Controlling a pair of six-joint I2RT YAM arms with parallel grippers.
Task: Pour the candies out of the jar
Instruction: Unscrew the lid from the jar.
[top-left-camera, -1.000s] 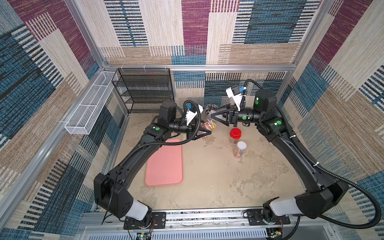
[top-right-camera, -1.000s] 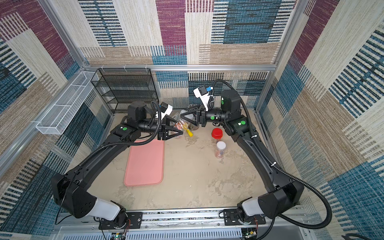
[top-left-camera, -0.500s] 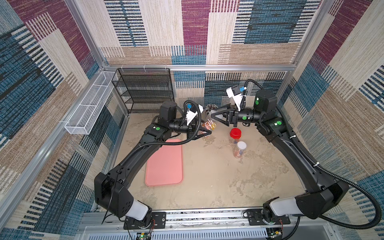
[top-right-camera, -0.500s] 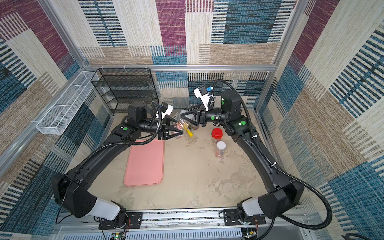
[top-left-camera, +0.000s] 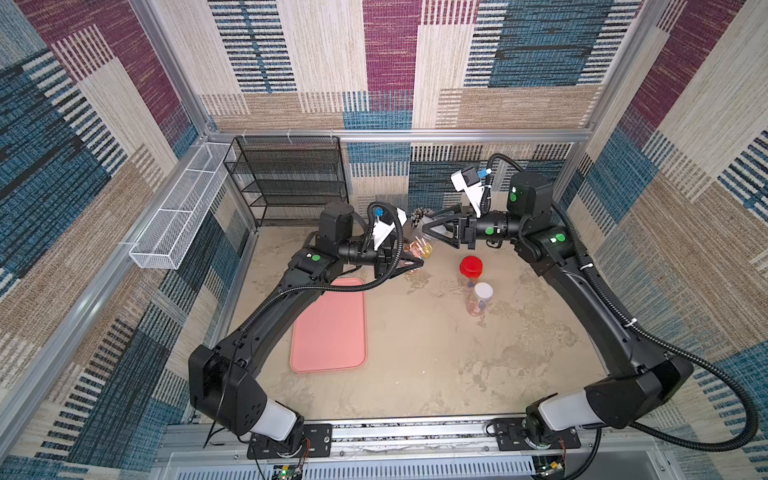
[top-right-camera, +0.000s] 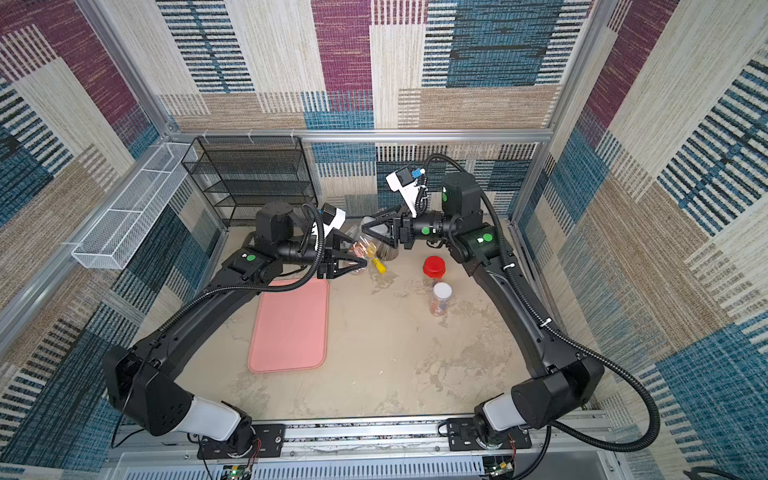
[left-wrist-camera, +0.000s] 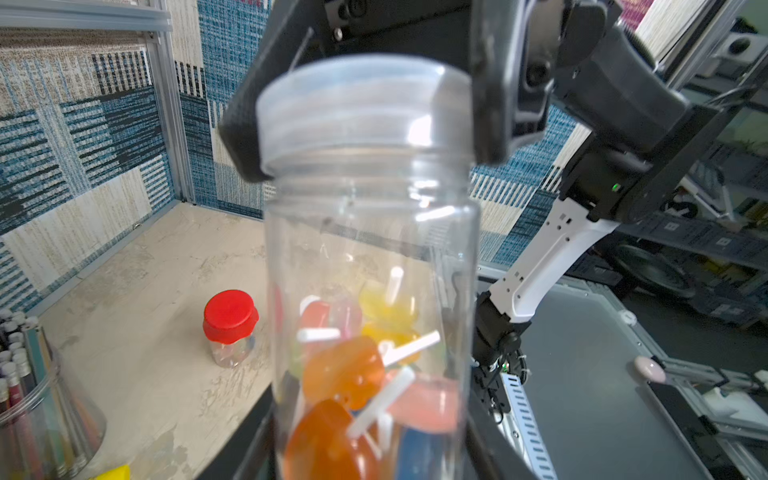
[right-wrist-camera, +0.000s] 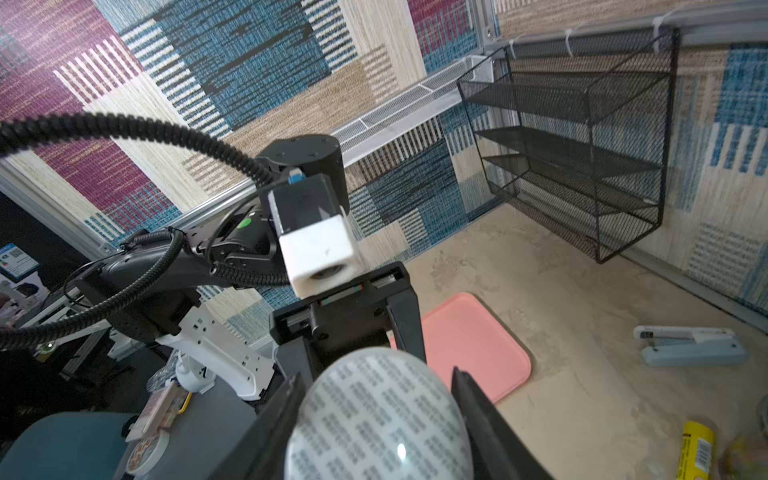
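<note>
The left hand (top-left-camera: 419, 263) is clamped on the lower body of the clear jar (left-wrist-camera: 370, 232), and the candies (left-wrist-camera: 345, 370) are heaped inside it, right between that hand's fingers. The right hand (top-left-camera: 427, 230) faces it, clamped on the jar's lid (left-wrist-camera: 357, 108), above the table (top-left-camera: 419, 357).

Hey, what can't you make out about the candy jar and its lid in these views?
- Left wrist view: the jar is cut off at its bottom by the picture's edge, so the candies cannot be counted.
- Same view: the lid is blurred; whether it sits screwed tight is unclear.
- Right wrist view: the lid hides the whole jar.
- Both top views: the jar is too small.
</note>
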